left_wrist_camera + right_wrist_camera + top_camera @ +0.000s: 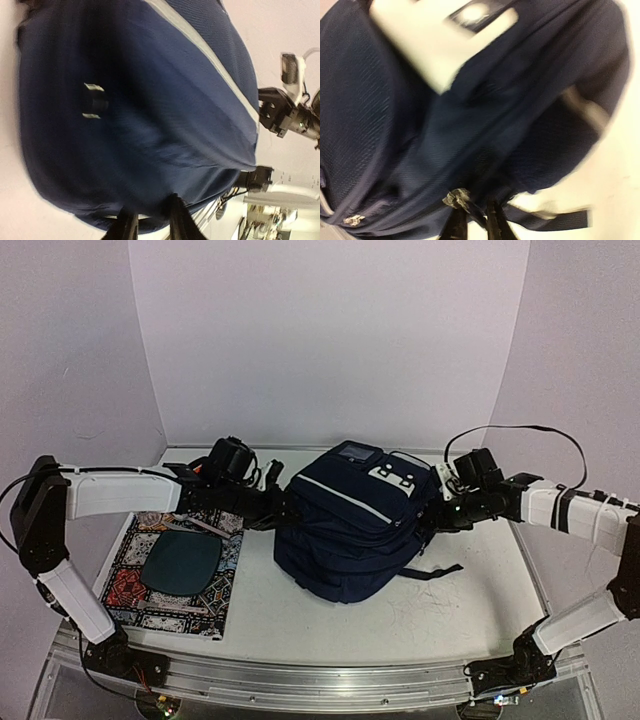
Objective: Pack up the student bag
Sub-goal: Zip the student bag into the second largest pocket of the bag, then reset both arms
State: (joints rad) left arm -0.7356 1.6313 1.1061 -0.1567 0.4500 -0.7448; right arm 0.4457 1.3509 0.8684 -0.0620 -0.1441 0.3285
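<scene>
Top external view: the large navy-blue striped fabric student bag lies on the white bench. The left gripper meets its left side, the right gripper its right; fingers look narrowly parted, but whether either pinches fabric I cannot tell.

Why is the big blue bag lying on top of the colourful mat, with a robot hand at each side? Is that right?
No. The blue bag lies beside the colourful mat, not on it, with the left hand and right hand at its sides. The top view shows this.
</scene>
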